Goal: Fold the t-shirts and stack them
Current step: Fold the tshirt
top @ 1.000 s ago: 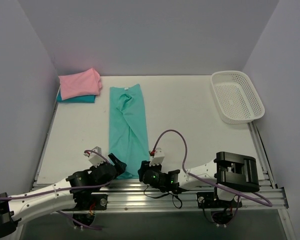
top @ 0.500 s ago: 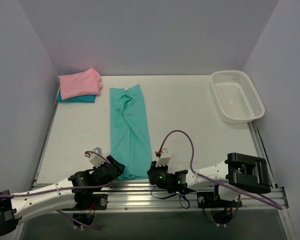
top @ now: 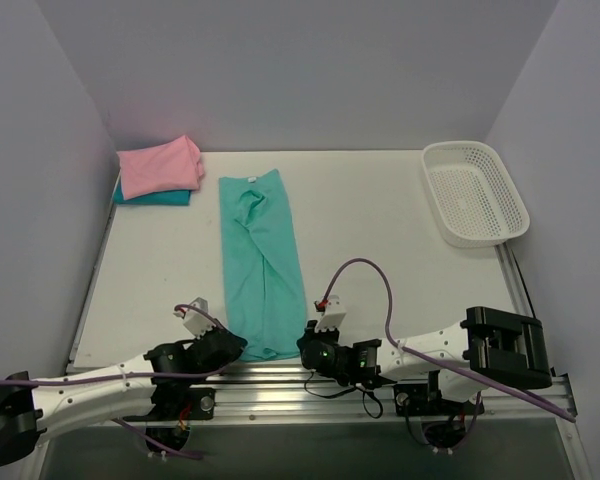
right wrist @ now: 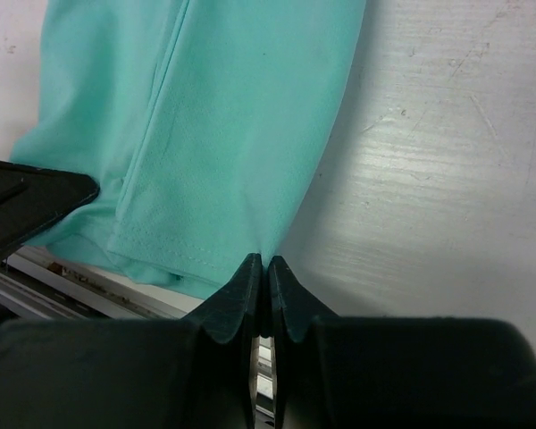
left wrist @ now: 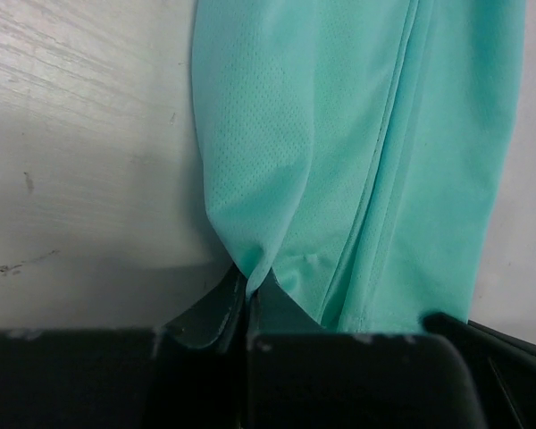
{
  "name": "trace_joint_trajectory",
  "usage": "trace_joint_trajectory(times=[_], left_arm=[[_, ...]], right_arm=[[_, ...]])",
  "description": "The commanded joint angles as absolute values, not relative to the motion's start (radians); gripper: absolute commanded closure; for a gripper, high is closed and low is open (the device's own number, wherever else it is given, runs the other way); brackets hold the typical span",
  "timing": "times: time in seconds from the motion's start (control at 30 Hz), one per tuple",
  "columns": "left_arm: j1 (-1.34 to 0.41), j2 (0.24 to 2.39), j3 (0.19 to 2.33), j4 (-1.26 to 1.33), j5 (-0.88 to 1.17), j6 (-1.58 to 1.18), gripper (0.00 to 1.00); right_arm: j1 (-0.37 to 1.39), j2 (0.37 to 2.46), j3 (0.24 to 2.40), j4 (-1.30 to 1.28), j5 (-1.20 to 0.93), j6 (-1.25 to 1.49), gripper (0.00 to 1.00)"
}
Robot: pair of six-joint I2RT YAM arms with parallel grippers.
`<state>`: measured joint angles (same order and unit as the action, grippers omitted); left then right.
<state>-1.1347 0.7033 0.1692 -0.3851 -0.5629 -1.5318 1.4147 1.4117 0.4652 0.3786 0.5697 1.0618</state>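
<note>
Table [top: 380, 240] holds the green shirt [top: 258, 260] as a long strip from 12 to 6 o'clock, with the pink shirt [top: 158, 167] on the blue shirt [top: 155, 198] at 10 o'clock. Left gripper [left wrist: 248, 288] and right gripper [right wrist: 263, 268] each pinch a hem corner of the green shirt at 6 o'clock, jaws pressed together. Folding well probably means lifting both corners evenly, hem taut, and laying it squarely on the collar at 12 o'clock.
</note>
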Motion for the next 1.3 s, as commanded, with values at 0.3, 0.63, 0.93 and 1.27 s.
trace_joint_trajectory(times=[0.3, 0.63, 0.93, 1.27], left_arm=[[-1.146, 0.562, 0.330, -0.681, -0.620, -1.476, 0.98], [-1.109, 0.595, 0.596, -0.807, -0.851, -1.365, 0.93], [-0.735, 0.824, 0.788, -0.520, -0.646, -1.000, 0.98], [-0.520, 0.945, 0.769, -0.400, -0.526, -0.942, 0.98]], right_arm=[[1.444, 1.295, 0.624, 0.177, 0.712, 1.023, 1.00], [1.231, 1.373, 0.894, 0.090, 0.600, 0.813, 1.00], [0.988, 1.532, 1.075, 0.087, 0.442, 0.706, 1.00], [0.942, 1.693, 1.295, 0.005, 0.391, 0.667, 1.00]])
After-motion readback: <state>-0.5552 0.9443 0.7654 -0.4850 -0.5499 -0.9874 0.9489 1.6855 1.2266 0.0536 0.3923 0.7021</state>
